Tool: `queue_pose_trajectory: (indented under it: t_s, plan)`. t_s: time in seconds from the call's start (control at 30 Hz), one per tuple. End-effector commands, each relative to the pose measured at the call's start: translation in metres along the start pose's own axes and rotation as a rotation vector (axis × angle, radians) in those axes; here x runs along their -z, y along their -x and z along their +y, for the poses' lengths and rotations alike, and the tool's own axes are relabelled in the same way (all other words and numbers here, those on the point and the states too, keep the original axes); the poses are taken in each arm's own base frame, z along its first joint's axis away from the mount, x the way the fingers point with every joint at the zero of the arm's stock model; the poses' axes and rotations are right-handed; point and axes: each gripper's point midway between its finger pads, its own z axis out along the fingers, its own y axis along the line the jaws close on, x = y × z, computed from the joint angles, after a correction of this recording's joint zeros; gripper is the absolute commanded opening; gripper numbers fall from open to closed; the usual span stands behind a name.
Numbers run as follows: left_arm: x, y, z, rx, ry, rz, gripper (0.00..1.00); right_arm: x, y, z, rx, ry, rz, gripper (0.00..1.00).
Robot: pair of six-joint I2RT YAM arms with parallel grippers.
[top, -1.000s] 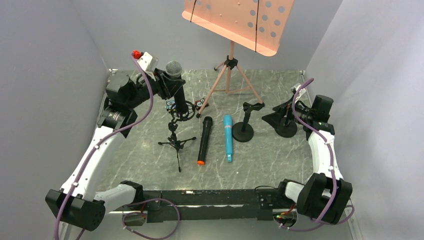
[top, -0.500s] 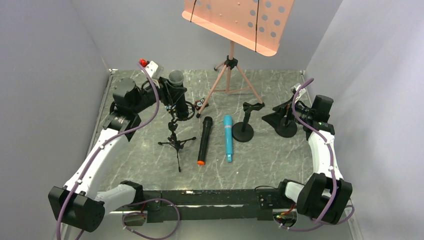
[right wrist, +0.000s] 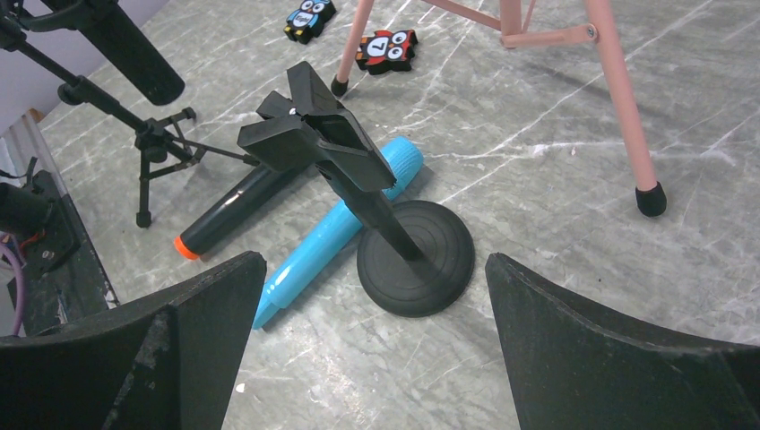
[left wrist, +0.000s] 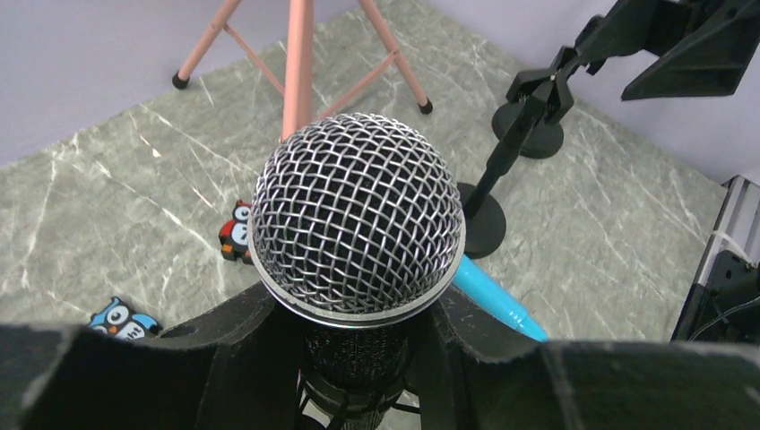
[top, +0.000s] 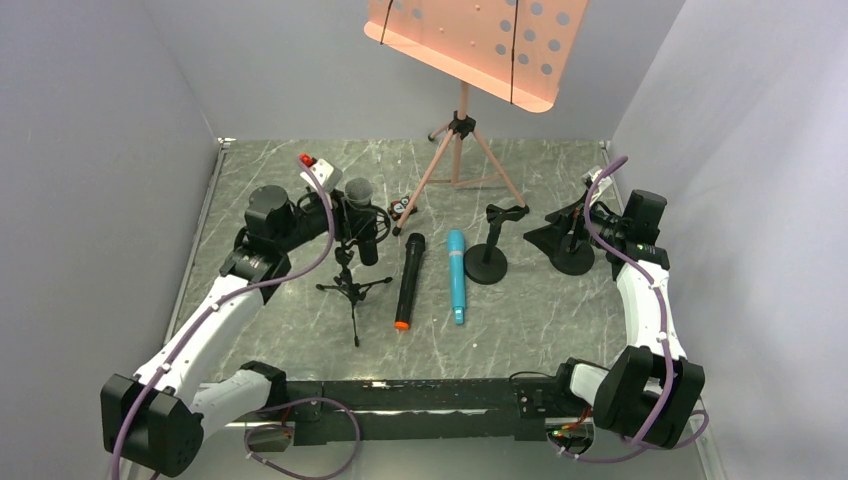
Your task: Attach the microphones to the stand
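My left gripper point(top: 352, 215) is shut on the black microphone with the silver mesh head point(top: 358, 194), held upright over the small tripod stand point(top: 350, 286). In the left wrist view the mesh head point(left wrist: 358, 215) fills the middle between my fingers point(left wrist: 224, 358), and the stand's ring clip point(left wrist: 354, 403) sits around its body. The black microphone with the orange cap point(top: 407, 278) and the turquoise microphone point(top: 456, 275) lie side by side on the table. A round-base clip stand point(top: 487, 262) stands right of them. My right gripper point(top: 557, 228) is open and empty, facing that stand point(right wrist: 417, 255).
A pink music stand point(top: 460, 130) stands at the back on a tripod. Small owl figurines point(top: 403, 208) lie near its feet and show in the right wrist view point(right wrist: 387, 49). A second round-base stand point(top: 573, 260) is by the right gripper. Grey walls close three sides.
My left arm has carried the silver-headed microphone down and toward the near side, onto the tripod stand's clip. The right arm has not moved.
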Motion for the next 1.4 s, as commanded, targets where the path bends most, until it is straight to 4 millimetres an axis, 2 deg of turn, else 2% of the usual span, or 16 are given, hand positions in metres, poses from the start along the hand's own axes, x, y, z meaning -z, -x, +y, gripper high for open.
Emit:
queue_pose_trajectory:
  t_s: [0.0, 0.13, 0.2, 0.23, 0.3, 0.37, 0.43, 0.5, 0.6, 0.8, 0.97, 1.03, 1.2, 1.3, 1.37]
  plan:
    - [0.004, -0.040, 0.001, 0.045, 0.032, 0.098, 0.00, 0.000, 0.014, 0.000, 0.065, 0.006, -0.018, 1.00]
    - [0.005, -0.044, 0.003, 0.048, 0.059, 0.112, 0.00, 0.000, 0.015, 0.000, 0.067, 0.006, -0.019, 1.00]
    - [0.005, -0.037, 0.006, 0.049, 0.079, 0.102, 0.06, 0.001, 0.014, 0.000, 0.066, 0.004, -0.019, 1.00]
    - [0.007, -0.036, 0.007, 0.059, 0.092, 0.109, 0.14, 0.001, 0.015, 0.000, 0.068, 0.004, -0.018, 1.00]
    - [0.009, -0.028, 0.009, 0.076, 0.120, 0.103, 0.45, 0.001, 0.015, 0.000, 0.067, 0.005, -0.018, 1.00]
    - [0.011, -0.019, 0.007, 0.082, 0.122, 0.090, 0.69, 0.001, 0.014, 0.000, 0.067, 0.006, -0.018, 1.00]
    - [0.014, -0.008, 0.003, 0.089, 0.117, 0.067, 0.85, 0.001, 0.015, 0.001, 0.069, 0.006, -0.018, 1.00]
    - [0.017, 0.000, -0.002, 0.088, 0.108, 0.048, 0.94, 0.001, 0.016, 0.001, 0.071, 0.005, -0.020, 1.00]
    - [0.024, 0.009, -0.009, 0.072, 0.092, 0.041, 0.99, 0.001, 0.016, 0.002, 0.072, 0.007, -0.020, 1.00]
    - [0.050, 0.030, -0.018, 0.020, 0.114, 0.005, 0.99, 0.001, 0.016, 0.003, 0.074, 0.011, -0.020, 1.00]
    - [0.077, 0.036, -0.026, 0.004, 0.148, -0.018, 0.99, 0.002, 0.017, 0.003, 0.079, 0.008, -0.021, 1.00]
    - [0.085, 0.027, -0.029, 0.034, 0.158, -0.001, 0.99, 0.002, 0.017, 0.003, 0.081, 0.008, -0.022, 1.00]
    - [0.112, 0.012, -0.051, 0.103, 0.125, 0.003, 0.99, 0.002, 0.017, 0.003, 0.082, 0.008, -0.021, 1.00]
    - [0.127, 0.001, -0.056, 0.087, 0.134, -0.024, 0.99, 0.002, 0.017, 0.004, 0.082, 0.012, -0.022, 1.00]
    - [0.131, -0.012, -0.058, 0.052, 0.118, -0.040, 0.99, 0.001, 0.016, 0.004, 0.080, 0.014, -0.021, 1.00]
